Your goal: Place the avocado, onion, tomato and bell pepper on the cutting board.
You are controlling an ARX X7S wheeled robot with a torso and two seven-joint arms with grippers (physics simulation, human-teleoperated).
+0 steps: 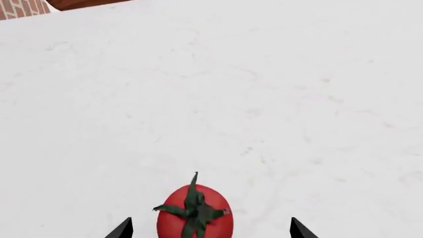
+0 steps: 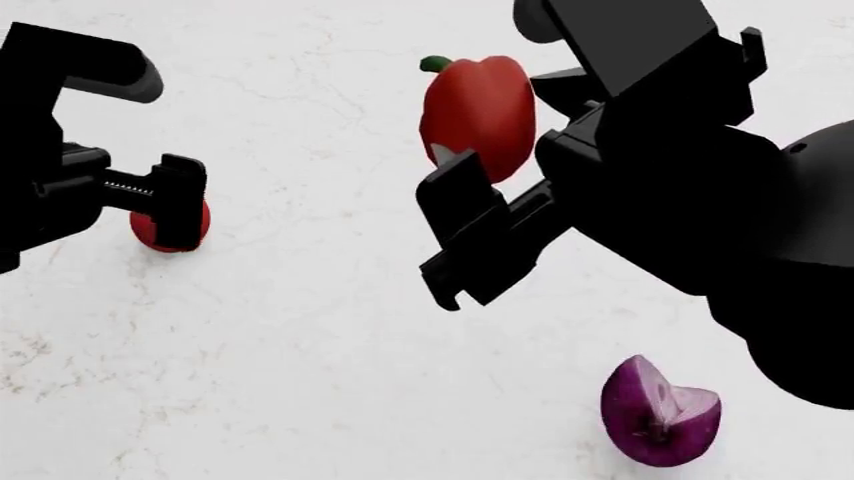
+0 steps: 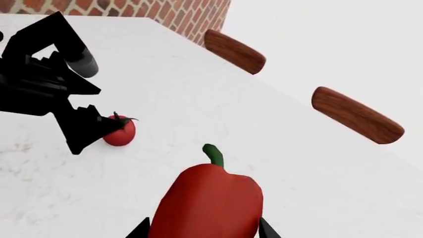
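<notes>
Bare white counter (image 2: 307, 360) fills the lower left and centre of the head view, giving open passage there. At mid left the left gripper (image 2: 180, 205) crowds the tomato (image 2: 167, 228), whose far side stays free. Top centre, the bell pepper (image 2: 478, 108) is held in the right gripper's fingers. The onion (image 2: 658, 412) occupies the lower right.

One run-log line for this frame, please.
left gripper: open, straddling tomato | right gripper: closed on bell pepper | onion: on counter, untouched | cutting board, avocado: not visible
</notes>
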